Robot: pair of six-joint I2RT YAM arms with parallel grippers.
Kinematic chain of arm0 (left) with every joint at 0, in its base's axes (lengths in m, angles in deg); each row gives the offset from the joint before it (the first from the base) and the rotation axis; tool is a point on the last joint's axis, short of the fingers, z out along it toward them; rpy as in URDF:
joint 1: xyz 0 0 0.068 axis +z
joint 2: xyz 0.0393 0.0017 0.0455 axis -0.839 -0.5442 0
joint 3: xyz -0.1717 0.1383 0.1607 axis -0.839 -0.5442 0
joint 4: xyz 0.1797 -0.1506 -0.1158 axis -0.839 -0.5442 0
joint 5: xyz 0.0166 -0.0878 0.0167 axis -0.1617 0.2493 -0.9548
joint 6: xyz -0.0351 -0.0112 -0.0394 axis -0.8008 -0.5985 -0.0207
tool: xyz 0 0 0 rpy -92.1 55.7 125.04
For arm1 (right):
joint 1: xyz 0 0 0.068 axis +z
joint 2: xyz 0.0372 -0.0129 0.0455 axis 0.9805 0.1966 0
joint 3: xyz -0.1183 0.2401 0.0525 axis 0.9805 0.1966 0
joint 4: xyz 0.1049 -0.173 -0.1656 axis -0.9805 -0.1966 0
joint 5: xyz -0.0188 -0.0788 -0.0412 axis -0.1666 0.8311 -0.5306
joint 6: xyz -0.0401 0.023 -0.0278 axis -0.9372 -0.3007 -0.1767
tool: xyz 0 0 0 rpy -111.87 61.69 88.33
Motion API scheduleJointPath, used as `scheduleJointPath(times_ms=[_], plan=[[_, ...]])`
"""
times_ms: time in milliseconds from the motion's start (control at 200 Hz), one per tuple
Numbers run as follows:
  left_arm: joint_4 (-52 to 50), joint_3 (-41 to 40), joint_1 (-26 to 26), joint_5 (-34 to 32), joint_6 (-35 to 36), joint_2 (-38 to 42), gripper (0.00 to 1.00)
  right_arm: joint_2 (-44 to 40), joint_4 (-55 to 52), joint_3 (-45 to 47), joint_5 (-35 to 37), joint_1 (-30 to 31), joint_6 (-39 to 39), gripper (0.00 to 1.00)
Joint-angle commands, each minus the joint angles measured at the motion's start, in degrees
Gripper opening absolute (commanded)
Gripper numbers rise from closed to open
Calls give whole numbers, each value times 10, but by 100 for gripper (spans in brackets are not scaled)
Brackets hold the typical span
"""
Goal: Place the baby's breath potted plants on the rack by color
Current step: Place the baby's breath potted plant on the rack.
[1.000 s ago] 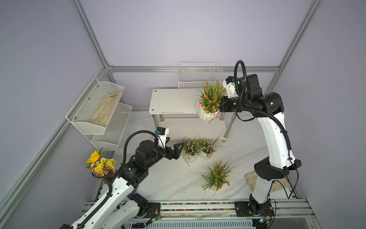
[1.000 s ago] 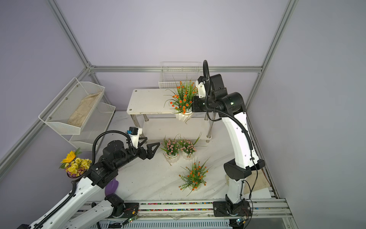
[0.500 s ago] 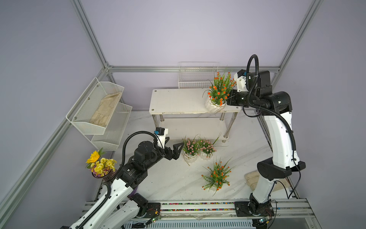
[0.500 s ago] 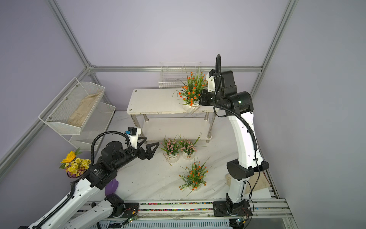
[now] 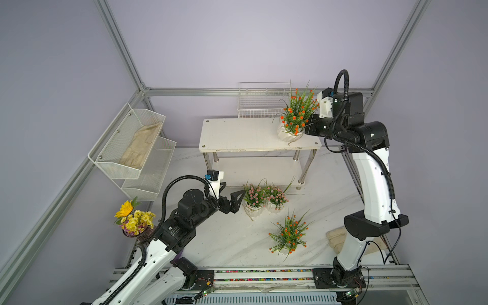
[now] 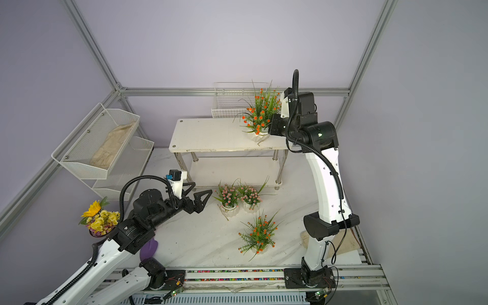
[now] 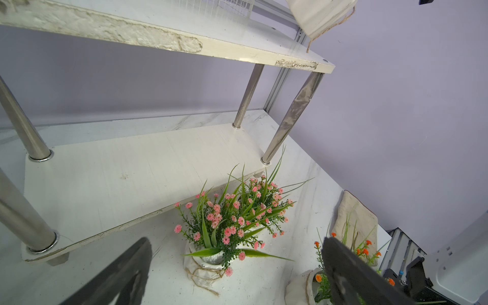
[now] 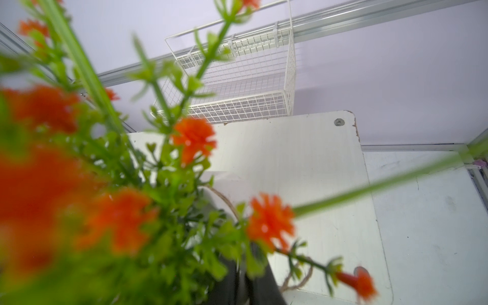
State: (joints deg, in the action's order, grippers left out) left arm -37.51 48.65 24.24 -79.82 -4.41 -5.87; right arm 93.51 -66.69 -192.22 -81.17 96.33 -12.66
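The rack [image 5: 237, 134] [image 6: 211, 134] stands at the back, white boards on chrome legs. My right gripper [image 5: 307, 127] [image 6: 272, 127] [image 8: 243, 285] is shut on the rim of an orange baby's breath potted plant [image 5: 297, 116] [image 6: 260, 116] [image 8: 192, 137], whose tilted pot is at the top board's right end. Whether the pot rests there I cannot tell. Two pink plants [image 5: 253, 196] [image 5: 276, 195] [image 7: 224, 224] stand on the table before the lower shelf [image 7: 118, 179]. Another orange plant [image 5: 289, 235] [image 6: 260, 233] stands nearer the front. My left gripper [image 5: 233, 188] [image 6: 202, 187] [image 7: 237, 245] hovers open just left of the pinks.
White mesh tiered bins [image 5: 132, 148] holding a cloth hang at the left. A white wire basket [image 5: 260, 105] sits behind the rack. A sunflower bouquet [image 5: 133, 217] stands by my left arm. A beige cloth [image 5: 335, 237] lies near the right arm's base.
My right arm has carried the orange plant to the right and back, from the rack's front edge to over the top board's right end. The left gripper has hardly moved.
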Motion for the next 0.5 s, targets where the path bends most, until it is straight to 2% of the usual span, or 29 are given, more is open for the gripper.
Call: scheduleJointPath(times_ms=[0,495], plan=[[28,-13,-5,-4,-8,0,100,2,59,-3,6,-10,9,0],[31,-20,-10,-11,-8,-3,100,9,70,30,5,-24,7,0]])
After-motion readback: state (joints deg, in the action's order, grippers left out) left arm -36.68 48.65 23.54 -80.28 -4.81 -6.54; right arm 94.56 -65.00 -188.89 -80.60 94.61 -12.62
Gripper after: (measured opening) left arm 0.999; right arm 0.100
